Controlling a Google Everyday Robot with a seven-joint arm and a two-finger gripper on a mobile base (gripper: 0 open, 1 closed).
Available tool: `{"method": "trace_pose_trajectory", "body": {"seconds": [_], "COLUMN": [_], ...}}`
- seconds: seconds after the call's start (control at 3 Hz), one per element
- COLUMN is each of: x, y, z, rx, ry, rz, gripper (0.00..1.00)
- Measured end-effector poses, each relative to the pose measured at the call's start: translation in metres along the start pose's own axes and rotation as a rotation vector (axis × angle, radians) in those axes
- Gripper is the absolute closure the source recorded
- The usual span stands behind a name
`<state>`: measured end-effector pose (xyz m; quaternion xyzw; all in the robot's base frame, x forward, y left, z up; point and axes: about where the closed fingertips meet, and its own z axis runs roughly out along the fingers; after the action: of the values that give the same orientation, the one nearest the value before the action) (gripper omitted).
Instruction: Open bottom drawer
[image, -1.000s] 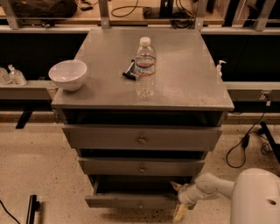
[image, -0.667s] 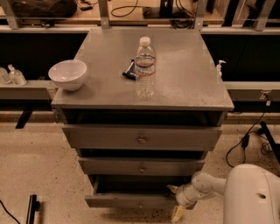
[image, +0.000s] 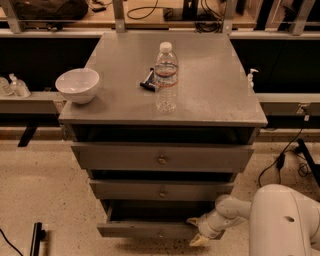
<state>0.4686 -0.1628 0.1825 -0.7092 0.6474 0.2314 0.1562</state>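
The gripper (image: 194, 231), low at the right end of the bottom drawer (image: 140, 229) front, has shifted slightly left. The white arm (image: 285, 220) behind it fills more of the lower right corner.

Rounded white arm (image: 234, 209) low on the right, its tan-tipped two-finger gripper (image: 196, 231) out leftward, fingertips (image: 198, 242) spread apart.

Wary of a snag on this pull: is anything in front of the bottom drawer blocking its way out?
Nothing visible lies on the floor before the bottom drawer. The gripper sits at its right front corner.
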Motion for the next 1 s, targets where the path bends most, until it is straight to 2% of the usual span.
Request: {"method": "trace_pose_trajectory", "body": {"seconds": [0.33,0.67,1.0], "x": [-0.0018,-0.0021,-0.0024], "y": [0.0049,0.0051,0.0051], "z": [-0.0035,-0.0039,-0.0045], "rx": [-0.027,-0.028,-0.028], "ry": [-0.004,-0.007,-0.007], "rz": [-0.016,-0.017,-0.017], "gripper": [0.75,0.76,0.69]}}
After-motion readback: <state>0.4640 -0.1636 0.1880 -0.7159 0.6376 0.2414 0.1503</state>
